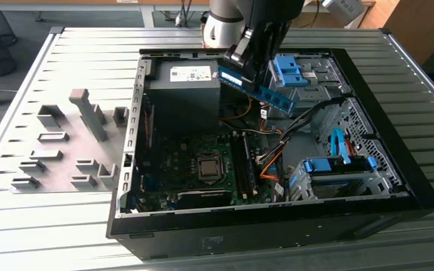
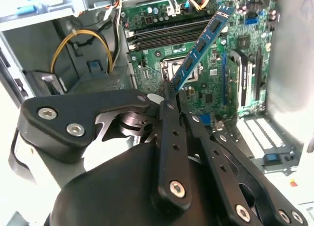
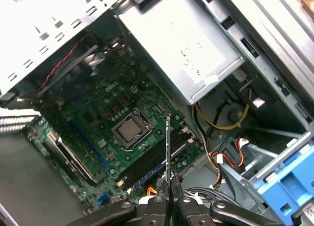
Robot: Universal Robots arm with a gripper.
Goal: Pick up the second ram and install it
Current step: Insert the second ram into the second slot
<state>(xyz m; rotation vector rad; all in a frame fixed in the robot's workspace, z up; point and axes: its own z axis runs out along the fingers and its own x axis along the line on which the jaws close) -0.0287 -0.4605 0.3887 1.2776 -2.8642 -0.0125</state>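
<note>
The second ram (image 1: pixel 266 93) is a blue-green stick with black chips, held tilted in the air over the open computer case (image 1: pixel 398 186). My gripper (image 1: pixel 239 66) is shut on the middle of it, above the power supply side of the case. In the second wrist view the ram (image 2: pixel 201 42) slants away from the gripper (image 2: pixel 170 91) over the green motherboard (image 2: pixel 216 84). In the first wrist view the ram (image 3: pixel 168 147) shows edge-on, rising from the gripper (image 3: pixel 169 184) above the memory slots (image 3: pixel 157 162). The slots (image 1: pixel 241 164) lie beside the processor socket (image 1: pixel 209 167).
A grey power supply (image 1: pixel 183 84) fills the case's back corner. Blue drive-bay clips (image 1: pixel 289 70) and a drive cage (image 1: pixel 338 169) stand on the exterior view's right. Orange and yellow cables (image 1: pixel 270 161) run beside the slots. Grey holder blocks (image 1: pixel 66 147) stand on the slatted table, left of the case.
</note>
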